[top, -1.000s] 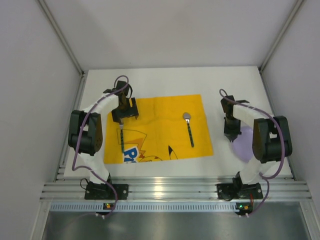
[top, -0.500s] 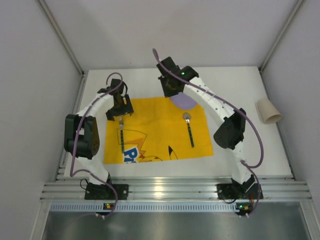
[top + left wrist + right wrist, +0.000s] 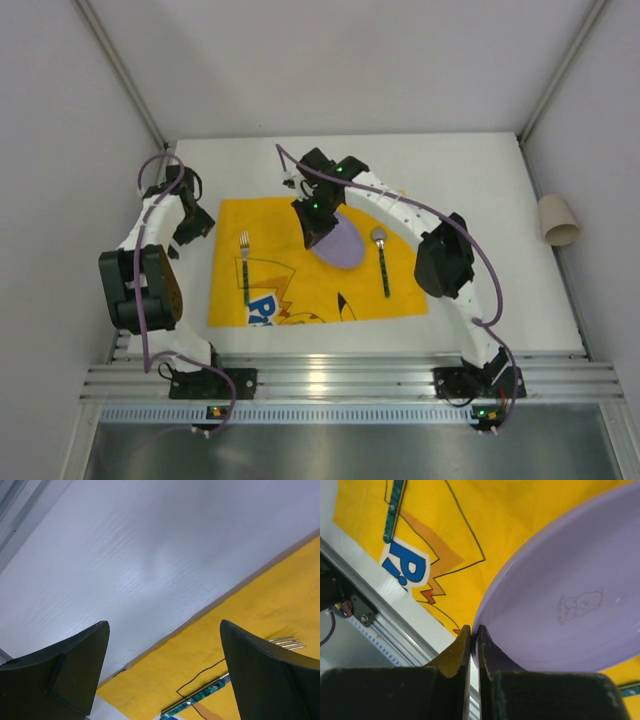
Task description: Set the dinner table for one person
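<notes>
Right, over on the left we have the left gripper (image 3: 162,627), jaws spread wide with nothing between them. It hovers above the bare white dinner table (image 3: 450,170), just off the left edge of the yellow placemat (image 3: 395,215). That table spreads under everything, with its ribbed rail along the near side by the arm bases. Moving in, we see the fork (image 3: 245,268) lying on the mat's left part, tines pointing away from the bases. At centre, the right gripper (image 3: 471,632) is pinched tight on the rim of the purple plate (image 3: 340,245). The plate is tilted over the mat between fork and spoon (image 3: 383,265), and we can't tell whether it touches the cloth. The spoon lies on the mat's right part, bowl at the far end. Far right, a beige cup (image 3: 558,220) lies on its side by the wall.
</notes>
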Robot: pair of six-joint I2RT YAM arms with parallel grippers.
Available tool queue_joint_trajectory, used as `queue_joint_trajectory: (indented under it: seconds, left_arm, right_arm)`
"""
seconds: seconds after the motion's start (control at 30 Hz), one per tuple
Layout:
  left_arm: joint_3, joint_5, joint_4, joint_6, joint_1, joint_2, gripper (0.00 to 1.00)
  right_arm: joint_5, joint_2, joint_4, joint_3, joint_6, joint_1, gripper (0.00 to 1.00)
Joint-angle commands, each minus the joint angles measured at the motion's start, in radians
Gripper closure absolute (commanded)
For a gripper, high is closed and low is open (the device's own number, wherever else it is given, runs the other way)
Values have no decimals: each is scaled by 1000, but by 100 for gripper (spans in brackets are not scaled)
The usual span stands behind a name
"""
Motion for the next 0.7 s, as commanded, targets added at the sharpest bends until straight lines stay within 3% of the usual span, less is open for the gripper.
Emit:
queue_joint_trajectory:
  seconds: [0.0, 0.23, 0.4, 0.43, 0.47, 0.53, 0.57, 0.67]
  left_arm:
    - [3, 44, -25, -54, -12, -1, 3]
    - [-19, 119, -15, -66, -18, 19, 4]
    - [-60, 128, 1, -64, -33, -12, 4]
    - [-62, 128, 2, -64, -42, -21, 4]
    - [-65, 130, 4, -63, -45, -25, 4]
    - [-63, 130, 11, -60, -50, -41, 5]
    - [-60, 127, 10, -58, -52, -44, 4]
    - [-43, 111, 5, -38, -50, -65, 5]
  right_arm:
    - [-144, -1, 27, -28, -17, 66, 100]
    - [-115, -21, 11, -111, -23, 176, 100]
    - [-132, 22, 13, -80, -34, 239, 98]
    - [-130, 30, 14, -78, -39, 242, 87]
    - [-116, 36, 25, -86, -40, 239, 52]
    - [-74, 36, 54, -112, -54, 236, 29]
    - [-55, 34, 80, -114, -59, 233, 9]
    - [12, 21, 109, -88, -51, 199, 0]
